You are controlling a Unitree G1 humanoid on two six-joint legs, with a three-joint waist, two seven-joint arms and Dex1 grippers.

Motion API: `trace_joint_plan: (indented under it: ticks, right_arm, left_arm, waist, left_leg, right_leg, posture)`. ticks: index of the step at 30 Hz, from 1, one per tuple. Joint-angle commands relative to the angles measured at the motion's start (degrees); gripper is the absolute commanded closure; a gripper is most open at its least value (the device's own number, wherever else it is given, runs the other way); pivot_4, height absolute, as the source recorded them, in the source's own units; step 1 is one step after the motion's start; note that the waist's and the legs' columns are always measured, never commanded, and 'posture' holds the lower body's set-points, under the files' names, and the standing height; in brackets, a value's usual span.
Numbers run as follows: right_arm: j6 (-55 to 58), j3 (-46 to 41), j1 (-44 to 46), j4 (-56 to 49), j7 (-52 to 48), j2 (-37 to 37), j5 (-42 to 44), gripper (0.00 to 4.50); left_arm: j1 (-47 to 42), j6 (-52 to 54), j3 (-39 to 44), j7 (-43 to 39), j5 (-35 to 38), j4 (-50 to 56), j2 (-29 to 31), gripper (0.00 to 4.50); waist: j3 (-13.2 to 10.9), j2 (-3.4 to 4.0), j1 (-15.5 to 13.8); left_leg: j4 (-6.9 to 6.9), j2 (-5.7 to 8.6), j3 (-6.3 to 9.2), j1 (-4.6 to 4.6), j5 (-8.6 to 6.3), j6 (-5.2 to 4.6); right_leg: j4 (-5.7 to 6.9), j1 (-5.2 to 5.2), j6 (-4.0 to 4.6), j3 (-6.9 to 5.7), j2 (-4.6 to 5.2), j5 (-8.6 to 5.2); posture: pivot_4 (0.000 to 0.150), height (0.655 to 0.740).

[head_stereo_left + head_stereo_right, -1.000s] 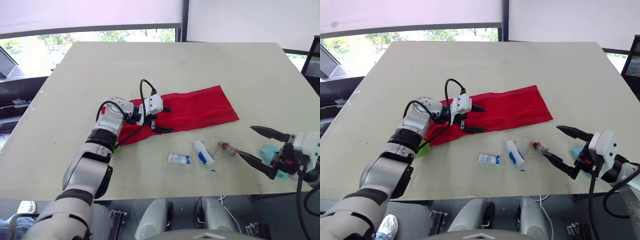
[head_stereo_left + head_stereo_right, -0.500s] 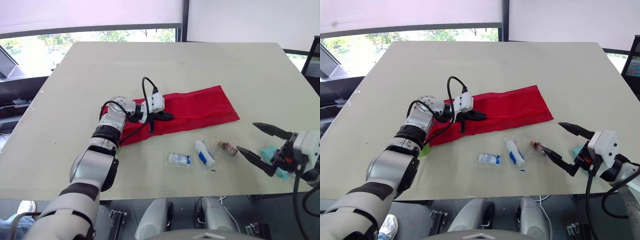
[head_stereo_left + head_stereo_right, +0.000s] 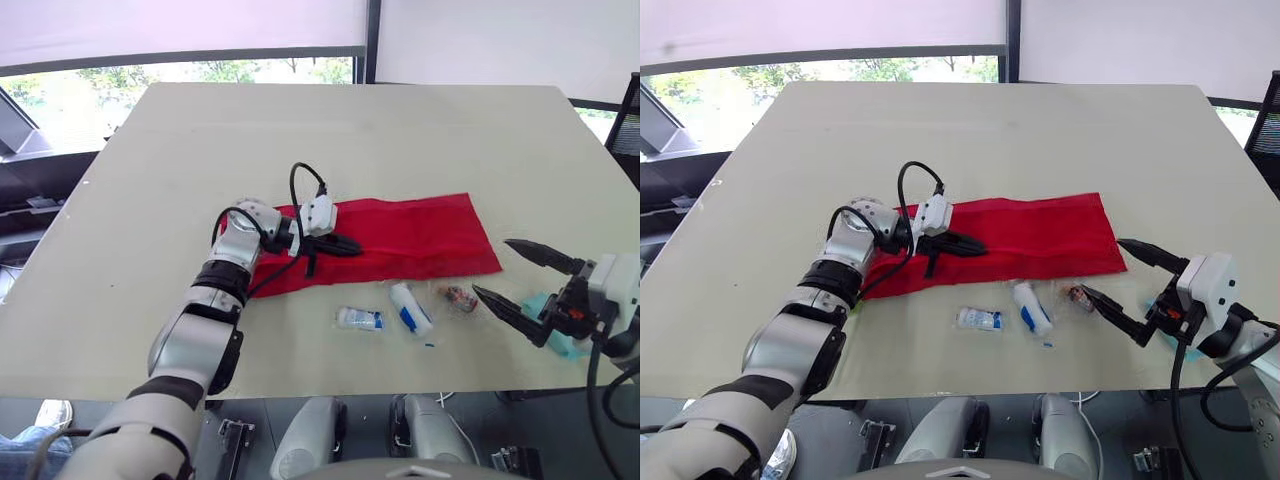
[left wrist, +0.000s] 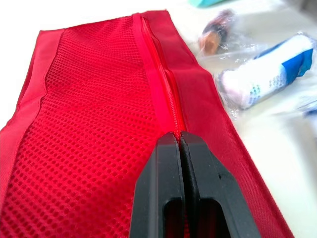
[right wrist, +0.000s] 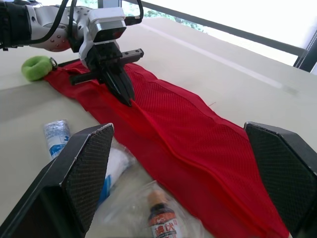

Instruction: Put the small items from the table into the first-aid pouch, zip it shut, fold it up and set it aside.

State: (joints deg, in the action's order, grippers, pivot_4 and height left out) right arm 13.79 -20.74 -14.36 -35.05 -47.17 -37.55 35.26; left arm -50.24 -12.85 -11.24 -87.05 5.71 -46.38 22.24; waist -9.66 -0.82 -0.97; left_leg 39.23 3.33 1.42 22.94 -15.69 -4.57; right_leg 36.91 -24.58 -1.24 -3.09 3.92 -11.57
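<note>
A long red mesh first-aid pouch (image 3: 400, 235) lies flat across the middle of the table. My left gripper (image 3: 355, 246) rests on its left half, shut on the zipper line (image 4: 166, 94); the pull itself is hidden by the fingers. Three small items lie in front of the pouch: a small wrapped roll (image 3: 358, 319), a white roll with a blue label (image 3: 408, 307) and a little brown bottle in a clear bag (image 3: 460, 297). My right gripper (image 3: 494, 268) hovers just right of the bottle, open and holding nothing.
A teal packet (image 3: 545, 305) lies behind my right gripper near the table's right front edge. A green round thing (image 5: 35, 67) sits at the pouch's left end. The table's front edge runs close below the small items.
My left gripper went from open to shut on the zipper and moved right, and the pouch slid right and flattened with it. The right gripper stayed open, shifting slightly.
</note>
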Motion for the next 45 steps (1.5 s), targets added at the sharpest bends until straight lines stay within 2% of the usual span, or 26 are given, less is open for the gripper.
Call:
trace_joint_plan:
  ticks: [1, 3, 4, 7, 8, 9, 10, 15, 21, 28, 35, 38, 42, 45]
  right_arm:
    - [-0.36, -0.99, -0.14, -2.46, 0.39, -0.28, 0.67, 0.00]
    - [-0.35, -1.00, -0.38, -2.69, 0.65, -0.18, 0.61, 0.00]
    - [-0.31, -1.05, -0.49, -2.80, 0.77, -0.17, 0.63, 0.00]
    - [-0.31, -1.08, -0.74, -2.96, 1.01, -0.11, 0.59, 0.00]
    - [-0.34, -1.01, -0.81, -3.01, 1.11, -0.06, 0.52, 0.00]
    - [-0.35, -0.86, -0.82, -3.05, 1.27, 0.00, 0.43, 0.00]
    - [-0.35, -0.69, -0.80, -3.09, 1.40, 0.04, 0.36, 0.00]
    - [-0.69, -0.28, -0.72, -3.06, 1.66, 0.07, 0.10, 0.00]
    - [-0.98, -0.21, -0.82, -3.16, 2.08, 0.44, -0.18, 0.00]
    - [-1.13, 0.76, 0.00, -2.82, 2.17, 0.73, -0.55, 0.00]
    - [-0.96, 0.45, -0.34, -3.11, 2.20, 0.50, -0.15, 0.00]
    - [-0.86, 0.38, -0.16, -3.05, 2.12, 0.27, -0.11, 0.00]
    - [-0.76, 0.42, 0.00, -3.02, 2.02, 0.14, -0.02, 0.00]
    - [-0.66, 0.62, 0.04, -3.15, 2.11, 0.11, -0.10, 0.00]
  left_arm:
    - [-0.40, 0.10, 0.31, 0.84, 0.06, 2.77, 0.21, 4.42]
    - [-0.34, -0.80, -0.55, 1.23, -1.41, 2.36, 1.18, 4.42]
    - [-0.02, -1.27, -0.96, 1.12, -1.92, 2.56, 1.68, 3.86]
    - [1.61, -2.79, -1.42, 1.85, -2.77, 4.38, 2.50, 2.74]
    - [2.46, -2.72, -1.40, 1.69, -2.56, 5.57, 2.75, 2.42]
    - [3.18, -2.45, -1.37, 1.60, -2.36, 6.56, 3.00, 2.42]
    - [3.76, -2.29, -1.33, 1.99, -2.45, 7.31, 3.24, 1.79]
    - [5.78, -3.45, -0.68, 11.07, -5.64, 9.90, 3.44, 1.79]
    - [15.11, -6.58, -0.65, 23.00, -11.16, 23.74, 5.63, 1.79]
    - [20.00, -5.14, -1.97, 42.43, -24.79, 29.88, 5.61, 1.79]
    - [26.12, 2.83, -4.04, 48.30, -29.58, 39.02, 3.94, 1.79]
    - [27.34, 5.78, -3.69, 49.57, -29.92, 41.11, 3.63, 2.54]
    - [27.45, 8.76, -4.05, 49.51, -29.41, 41.62, 3.33, 4.37]
    - [27.34, 10.41, -4.10, 48.95, -27.60, 41.76, 2.36, 4.45]
  waist:
    - [0.00, 0.00, -0.04]
    - [0.00, 0.00, -0.03]
    - [0.00, 0.00, -0.02]
    - [0.01, 0.01, 0.04]
    - [0.01, 0.01, 0.02]
    - [0.01, 0.01, 0.02]
    - [0.01, 0.01, 0.02]
    - [0.01, 0.01, -0.17]
    - [0.02, 0.03, 0.02]
    - [0.04, 0.06, -0.82]
    - [0.15, 0.20, -1.33]
    - [0.17, 0.22, -1.35]
    - [0.25, 0.33, -1.35]
    - [0.32, 0.44, -1.37]
  left_leg:
    - [0.00, 0.00, 0.00, 0.00, -0.01, -0.01]
    - [0.00, 0.00, 0.00, -0.01, -0.01, -0.01]
    - [0.00, 0.00, 0.00, 0.00, 0.00, 0.00]
    - [0.00, 0.00, -0.01, -0.01, 0.00, 0.01]
    - [-0.01, 0.00, -0.01, -0.02, 0.01, 0.01]
    - [0.00, 0.00, 0.00, -0.02, 0.02, 0.04]
    - [0.00, 0.00, 0.00, -0.02, 0.02, 0.03]
    - [0.00, -0.01, 0.00, -0.02, 0.01, 0.02]
    - [-0.02, -0.01, -0.01, -0.04, 0.04, 0.09]
    - [-0.02, -0.01, -0.02, -0.08, 0.01, 0.03]
    - [-0.02, 0.00, -0.05, -0.09, 0.05, 0.10]
    - [-0.02, 0.00, -0.05, -0.10, 0.04, 0.10]
    - [-0.02, 0.00, -0.05, -0.11, 0.04, 0.09]
    - [-0.02, 0.00, -0.06, -0.14, 0.03, 0.08]
  right_leg:
    - [0.00, 0.00, 0.00, 0.00, 0.00, 0.00]
    - [0.00, 0.00, 0.00, 0.00, 0.00, 0.00]
    - [0.00, 0.00, 0.00, 0.00, -0.01, 0.00]
    - [0.00, 0.00, 0.00, 0.00, -0.01, 0.00]
    - [0.00, 0.00, 0.00, 0.01, -0.01, 0.00]
    - [0.01, 0.00, 0.00, 0.01, -0.01, 0.00]
    - [0.01, 0.00, 0.00, 0.02, 0.00, 0.00]
    - [0.01, 0.00, 0.00, 0.02, 0.01, 0.00]
    - [0.01, 0.00, 0.01, 0.08, 0.04, 0.01]
    - [0.01, 0.03, -0.01, 0.09, 0.06, 0.02]
    - [0.01, 0.03, -0.03, 0.12, 0.06, 0.03]
    - [0.01, 0.04, -0.04, 0.12, 0.06, 0.03]
    - [0.01, 0.05, -0.04, 0.11, 0.06, 0.02]
    - [0.00, 0.09, -0.04, 0.11, 0.07, 0.02]
  posture:
    - [0.150, 0.7395]
    - [0.150, 0.7395]
    - [0.150, 0.7395]
    - [0.150, 0.7395]
    - [0.150, 0.7395]
    - [0.150, 0.7395]
    - [0.150, 0.7395]
    - [0.150, 0.7395]
    - [0.150, 0.7395]
    - [0.150, 0.7395]
    - [0.150, 0.7395]
    - [0.150, 0.7395]
    - [0.150, 0.7395]
    - [0.150, 0.7395]
